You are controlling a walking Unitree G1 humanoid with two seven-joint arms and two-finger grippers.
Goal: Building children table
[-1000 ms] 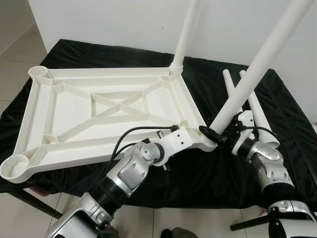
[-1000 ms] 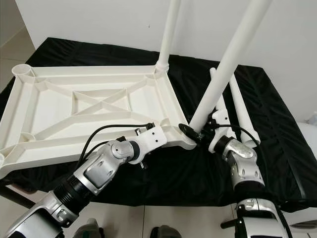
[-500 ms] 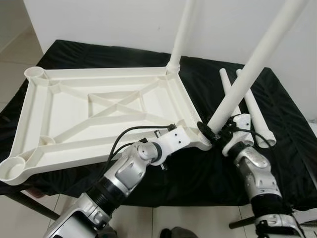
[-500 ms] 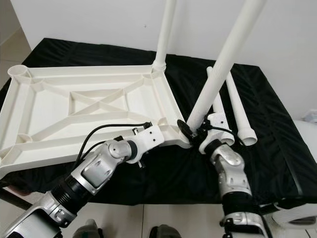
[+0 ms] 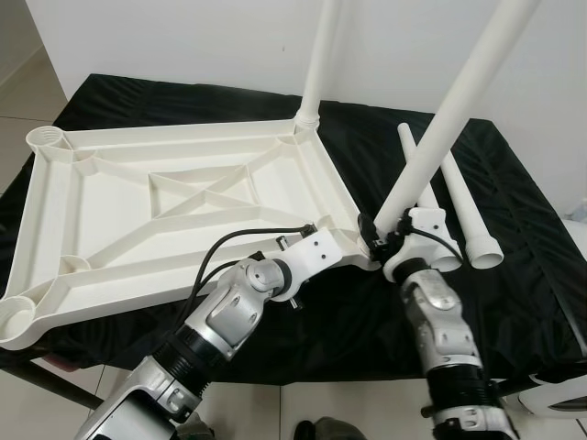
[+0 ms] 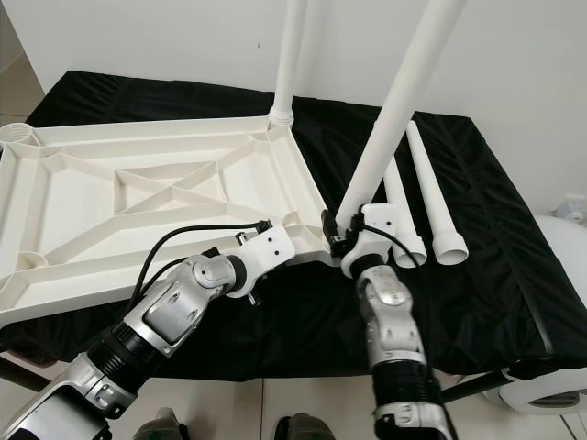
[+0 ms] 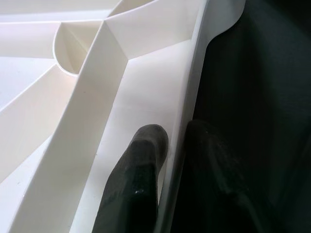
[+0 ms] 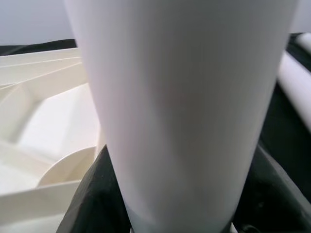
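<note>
Currently: right gripper (image 5: 378, 231) fingers clamped on tilted leg (image 5: 440, 128), frame centre-right; left gripper (image 7: 167, 160) fingers pinching tabletop (image 5: 165, 211) rim. Risk: crooked seating in socket, jamming.

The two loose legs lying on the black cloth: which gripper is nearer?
Right. The right gripper, clamped on the leaning leg, sits beside the loose legs; the left gripper pinches the tabletop rim, farther off.
</note>
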